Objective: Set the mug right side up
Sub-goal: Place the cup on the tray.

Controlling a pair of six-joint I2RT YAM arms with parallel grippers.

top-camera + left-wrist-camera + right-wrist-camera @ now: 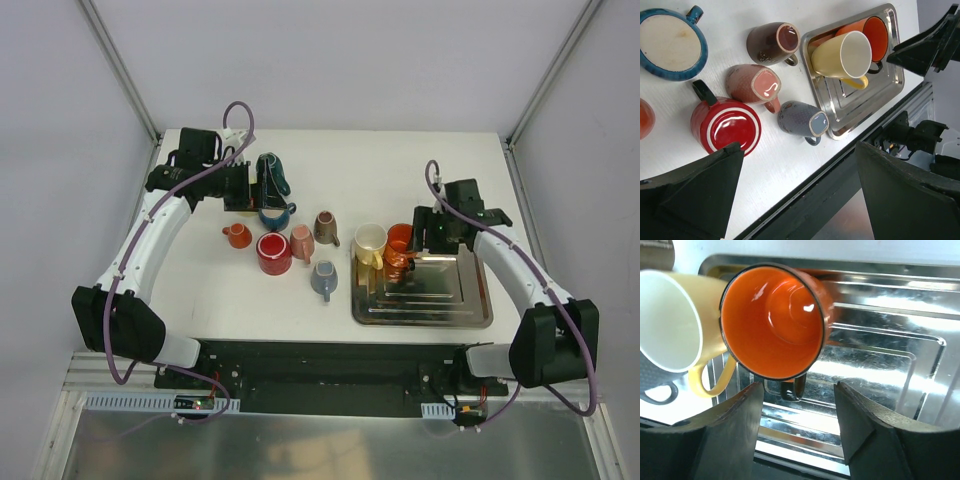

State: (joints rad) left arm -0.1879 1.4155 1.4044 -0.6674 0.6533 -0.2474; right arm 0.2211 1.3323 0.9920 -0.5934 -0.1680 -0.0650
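Observation:
Several mugs stand base-up on the white table: a blue one, red, pink, brown, grey and a small orange one. My left gripper is open and empty, raised just behind the blue mug. My right gripper is open and empty over the tray. It is right beside an orange mug whose opening faces the wrist camera and whose dark handle points between the fingers.
A steel tray sits at the front right. A yellow mug with a white inside rests on its left edge, against the orange mug. The table's near edge lies just below the tray.

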